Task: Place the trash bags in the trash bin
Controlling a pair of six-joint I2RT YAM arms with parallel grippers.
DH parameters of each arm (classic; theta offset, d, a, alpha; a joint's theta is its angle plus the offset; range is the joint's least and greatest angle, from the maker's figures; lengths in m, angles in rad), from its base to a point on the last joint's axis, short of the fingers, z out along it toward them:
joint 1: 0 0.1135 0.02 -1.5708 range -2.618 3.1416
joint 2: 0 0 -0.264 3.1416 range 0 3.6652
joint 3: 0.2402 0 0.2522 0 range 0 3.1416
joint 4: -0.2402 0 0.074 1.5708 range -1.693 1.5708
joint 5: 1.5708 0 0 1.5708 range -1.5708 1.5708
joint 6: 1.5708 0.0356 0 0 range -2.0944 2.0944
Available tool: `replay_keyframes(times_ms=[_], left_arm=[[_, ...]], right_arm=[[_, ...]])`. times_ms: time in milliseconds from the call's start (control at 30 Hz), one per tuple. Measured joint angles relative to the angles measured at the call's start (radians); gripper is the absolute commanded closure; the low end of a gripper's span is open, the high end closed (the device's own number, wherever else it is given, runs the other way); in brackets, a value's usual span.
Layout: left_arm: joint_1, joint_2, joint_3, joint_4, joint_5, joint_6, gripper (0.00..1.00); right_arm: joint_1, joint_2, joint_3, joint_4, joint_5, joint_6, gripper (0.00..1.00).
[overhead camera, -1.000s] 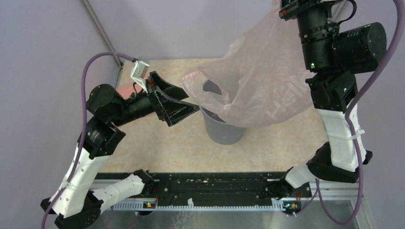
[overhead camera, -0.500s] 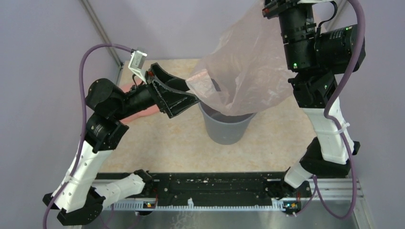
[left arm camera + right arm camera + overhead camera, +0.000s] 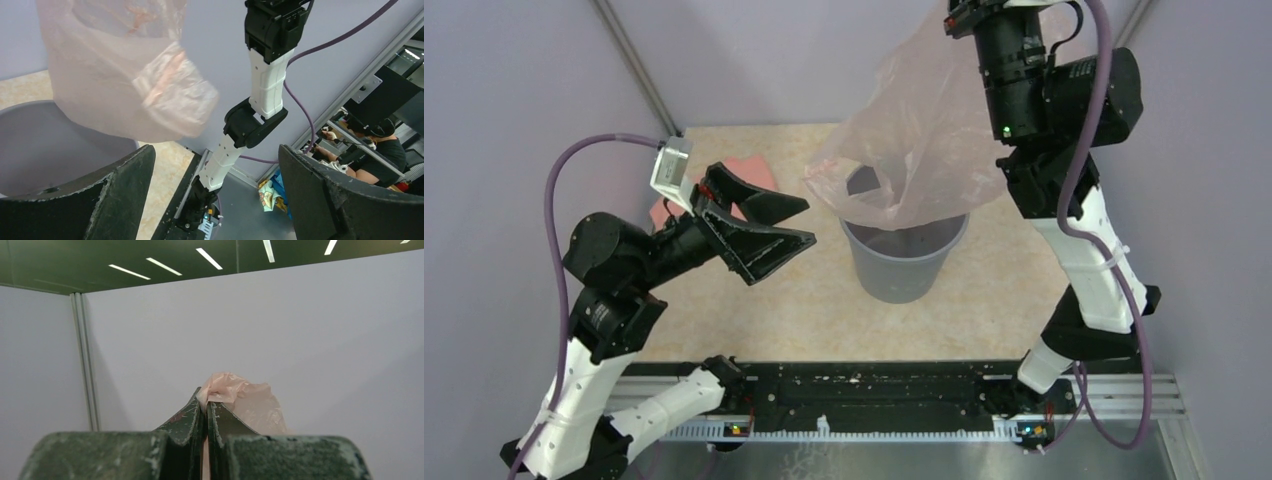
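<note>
The thin, translucent pale-pink plastic film bag (image 3: 919, 140) hangs in the air above the round grey plastic wastebasket (image 3: 902, 282). Its lower folds sag across the bin's opening, and one crumpled lobe sticks out past the rim on the left. The bag's top is bunched and pinched between the closed fingers of the right gripper (image 3: 206, 402), high above the bin, so the film trails down from it. The left gripper (image 3: 809, 222) is spread wide and holds nothing. It sits just left of the bin well above rim height, near the protruding lobe but apart from it.

The risk, as I judge it, is that the floppy film drapes over the rim or slides down the outside if let go now. A snagged fold could also drag the light bin across the beige table (image 3: 994, 290).
</note>
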Motion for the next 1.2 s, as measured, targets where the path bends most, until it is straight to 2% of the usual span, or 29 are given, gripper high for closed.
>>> replay_keyframes(times_ms=[233, 300, 367, 400, 533, 667, 767, 967, 1200], left_arm=[[0.000, 0.052, 0.016, -0.019, -0.052, -0.013, 0.03], [0.000, 0.090, 0.019, -0.035, -0.087, -0.013, 0.07], [0.000, 0.124, 0.025, -0.059, -0.140, -0.010, 0.14], [0.000, 0.140, 0.026, -0.068, -0.163, -0.010, 0.19], [0.000, 0.181, 0.043, -0.143, -0.298, 0.015, 0.48], [0.000, 0.199, 0.111, -0.209, -0.431, 0.053, 0.83], [0.000, 0.233, 0.200, -0.244, -0.515, 0.087, 0.99], [0.000, 0.281, 0.304, -0.309, -0.560, 0.117, 1.00], [0.000, 0.298, 0.375, -0.355, -0.425, 0.117, 1.00]], right_arm=[[0.062, 0.039, 0.000, 0.008, 0.035, -0.046, 1.00], [0.076, 0.044, 0.000, 0.008, 0.040, -0.056, 1.00], [0.086, 0.046, 0.000, 0.007, 0.045, -0.065, 1.00], [0.090, 0.046, 0.000, 0.006, 0.047, -0.068, 1.00], [0.107, 0.038, -0.026, 0.009, 0.054, -0.068, 1.00], [0.126, 0.036, -0.060, -0.021, 0.055, -0.043, 1.00], [0.132, 0.028, -0.082, -0.084, 0.050, 0.019, 1.00], [0.136, -0.074, -0.212, -0.221, 0.005, 0.209, 1.00], [0.136, -0.132, -0.138, -0.288, -0.048, 0.315, 1.00]])
